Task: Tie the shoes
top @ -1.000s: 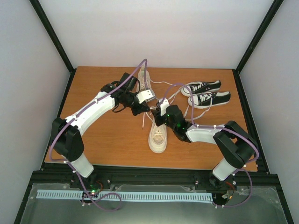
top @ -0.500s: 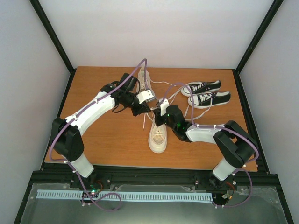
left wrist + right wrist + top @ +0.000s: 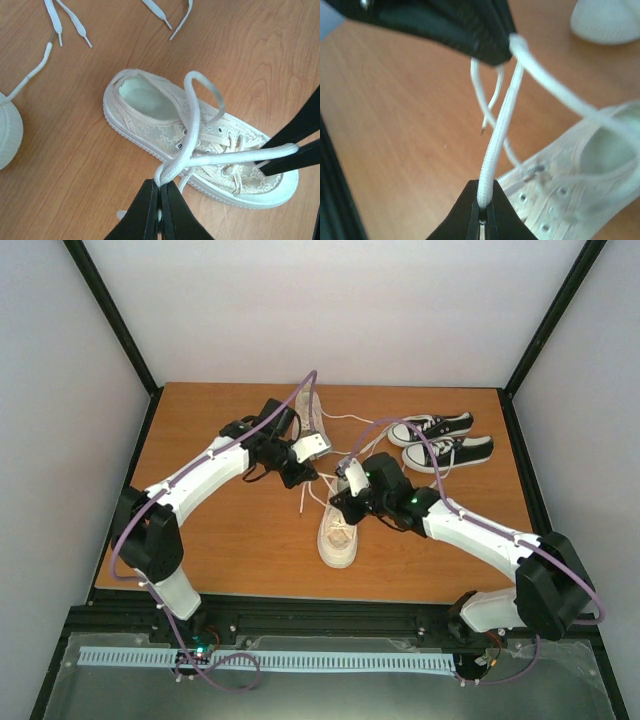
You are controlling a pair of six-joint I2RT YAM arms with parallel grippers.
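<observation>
One cream shoe (image 3: 338,532) lies mid-table with its toe toward me; it also shows in the left wrist view (image 3: 165,117) and the right wrist view (image 3: 580,200). My left gripper (image 3: 306,476) is shut on a loop of its white lace (image 3: 192,112), just off the shoe's side (image 3: 161,189). My right gripper (image 3: 336,500) is shut on another strand of that lace (image 3: 500,135) and holds it taut between the two grippers (image 3: 484,204). The lace strands cross above the shoe. The second cream shoe (image 3: 309,416) lies at the back, partly hidden by the left arm.
A pair of small black sneakers (image 3: 443,440) stands at the back right. Loose white lace ends (image 3: 67,20) trail on the wood by the second shoe's toe (image 3: 7,131). The left gripper's black fingers (image 3: 465,27) fill the top of the right wrist view.
My right arm has swung its elbow out to the right and stretched, its wrist shifting toward me over the shoe. The left arm has hardly moved. Both now hold the lace.
</observation>
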